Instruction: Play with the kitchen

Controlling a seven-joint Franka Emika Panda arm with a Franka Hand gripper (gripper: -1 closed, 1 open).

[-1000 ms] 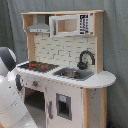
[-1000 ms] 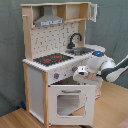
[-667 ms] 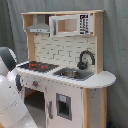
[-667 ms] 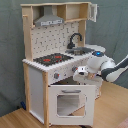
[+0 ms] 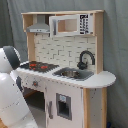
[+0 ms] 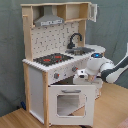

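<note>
The kitchen (image 5: pixel 75 85) is a white and light-wood toy unit that shows in both exterior views. On its counter are a red-ringed black hob (image 6: pixel 52 59), a sink (image 6: pixel 86 50) and a black faucet (image 6: pixel 75 40), with a grey hood (image 6: pixel 50 21) above. In the second exterior view my gripper (image 6: pixel 80 77) reaches in from the right. It hangs at the top right corner of the windowed oven door (image 6: pixel 70 104). I cannot tell whether it touches the door. In the first exterior view my white arm (image 5: pixel 10 95) hides the gripper.
A white microwave-style cabinet (image 5: pixel 70 24) sits in the kitchen's upper shelf. A grey curtain (image 5: pixel 115 45) hangs behind everything. The kitchen stands on a wooden surface (image 6: pixel 115 110), and my arm's bulk fills the first exterior view's lower left.
</note>
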